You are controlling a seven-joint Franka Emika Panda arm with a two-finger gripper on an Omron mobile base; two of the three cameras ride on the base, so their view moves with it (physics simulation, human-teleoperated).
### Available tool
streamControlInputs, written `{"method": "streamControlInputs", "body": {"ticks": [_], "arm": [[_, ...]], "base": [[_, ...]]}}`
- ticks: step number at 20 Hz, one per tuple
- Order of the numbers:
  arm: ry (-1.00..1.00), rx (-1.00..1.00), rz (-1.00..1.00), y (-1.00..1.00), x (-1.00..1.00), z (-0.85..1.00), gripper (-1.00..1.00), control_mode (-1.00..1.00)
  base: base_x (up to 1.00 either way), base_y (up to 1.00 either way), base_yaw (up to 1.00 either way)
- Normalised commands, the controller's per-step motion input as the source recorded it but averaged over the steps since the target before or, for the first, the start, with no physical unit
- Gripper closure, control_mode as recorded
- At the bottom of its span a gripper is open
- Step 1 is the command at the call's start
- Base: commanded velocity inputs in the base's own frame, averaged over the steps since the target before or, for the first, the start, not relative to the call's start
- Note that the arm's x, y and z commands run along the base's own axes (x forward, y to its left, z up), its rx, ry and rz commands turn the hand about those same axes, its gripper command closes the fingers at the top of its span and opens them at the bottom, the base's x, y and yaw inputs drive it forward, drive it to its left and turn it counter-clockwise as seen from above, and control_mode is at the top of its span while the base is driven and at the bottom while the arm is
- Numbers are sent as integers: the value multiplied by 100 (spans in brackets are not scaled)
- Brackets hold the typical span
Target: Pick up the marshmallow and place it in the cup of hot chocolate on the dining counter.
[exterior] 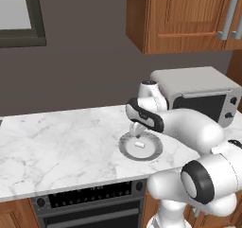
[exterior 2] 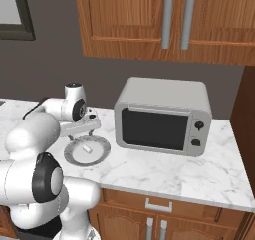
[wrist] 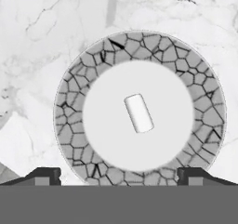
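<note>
**Marshmallow on the plate, below my open jaws**

The marshmallow [wrist: 139,113] lies on its side in the white centre of the round grey-rimmed plate [wrist: 69,107], on the marble worktop [exterior: 56,142] above the black oven [exterior: 90,206]. My gripper [wrist: 119,174] hangs over it, jaws spread wide, holding nothing. The microwave [exterior 2: 164,117] stands to the right.

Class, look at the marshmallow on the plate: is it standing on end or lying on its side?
Lying on its side: the marshmallow shows its long rounded flank on the plate.
</note>
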Motion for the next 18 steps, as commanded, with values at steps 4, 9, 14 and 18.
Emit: {"method": "streamControlInputs", "body": {"ticks": [4, 9, 14, 18], "arm": [[0, 0, 0, 0, 21, -38, -100, -100], [0, 0, 2, 0, 6, -34, -100, -100], [0, 0, 2, 0, 4, -35, -100, -100], [0, 0, 2, 0, 6, -34, -100, -100]], "base": [[0, 0, 0], [0, 0, 0], [0, 0, 0], [0, 0, 0]]}}
